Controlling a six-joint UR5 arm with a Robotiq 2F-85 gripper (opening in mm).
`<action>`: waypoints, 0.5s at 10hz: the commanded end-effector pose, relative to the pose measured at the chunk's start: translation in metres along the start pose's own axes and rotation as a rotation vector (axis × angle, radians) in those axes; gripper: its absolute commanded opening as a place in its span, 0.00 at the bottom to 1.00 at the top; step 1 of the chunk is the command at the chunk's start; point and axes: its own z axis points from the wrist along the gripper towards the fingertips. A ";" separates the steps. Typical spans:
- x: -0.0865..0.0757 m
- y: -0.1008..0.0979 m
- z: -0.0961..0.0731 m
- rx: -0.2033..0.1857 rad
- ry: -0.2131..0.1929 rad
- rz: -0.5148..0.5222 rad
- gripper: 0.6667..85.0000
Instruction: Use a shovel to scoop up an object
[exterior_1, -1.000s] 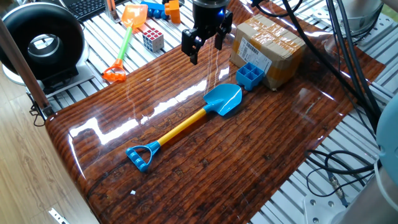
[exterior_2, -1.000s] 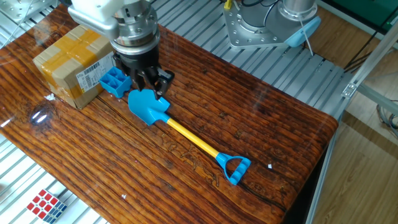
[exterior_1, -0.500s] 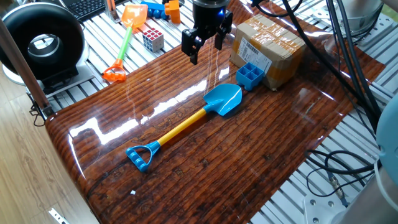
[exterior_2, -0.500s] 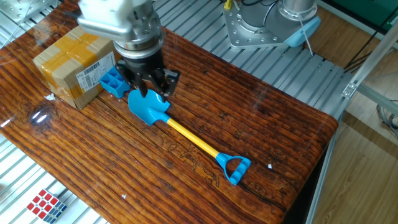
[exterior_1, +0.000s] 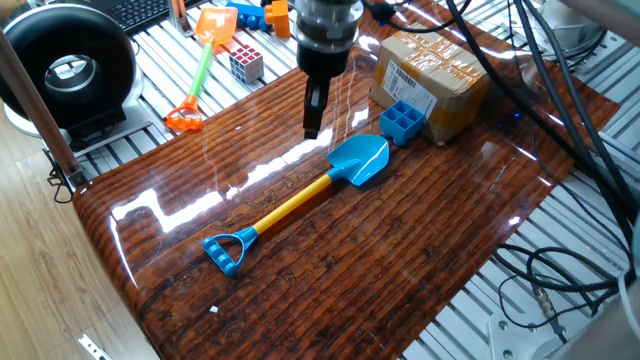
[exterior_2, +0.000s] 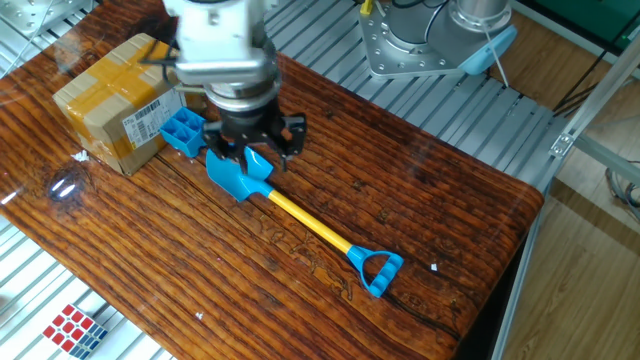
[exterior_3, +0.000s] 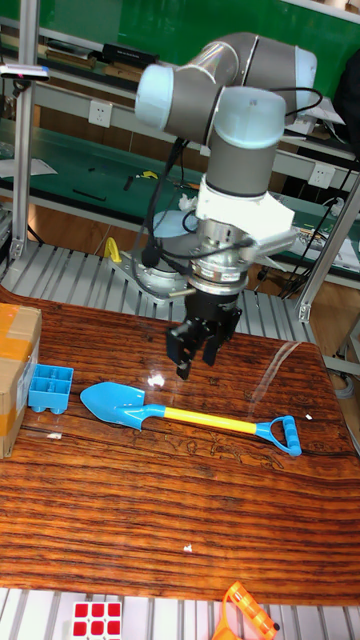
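Note:
The shovel lies flat on the wooden table, with its blue blade, yellow shaft and blue loop handle. It also shows in the other fixed view and the tall view. The object, a small blue gridded block, sits just off the blade tip, against a cardboard box. My gripper hangs open and empty above the table. It is near where blade meets shaft and touches nothing.
The brown cardboard box stands behind the block. An orange shovel with a green shaft and a puzzle cube lie off the wooden board. A black round device stands at the far left corner.
My gripper has turned about its vertical axis and dropped lower, shifting slightly toward the shaft. Shovel, block and box have not moved.

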 end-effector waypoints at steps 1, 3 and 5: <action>-0.010 0.013 0.013 0.006 -0.028 -0.222 0.64; -0.014 0.025 0.025 0.015 -0.035 -0.306 0.64; -0.029 0.050 0.038 0.004 -0.065 -0.371 0.64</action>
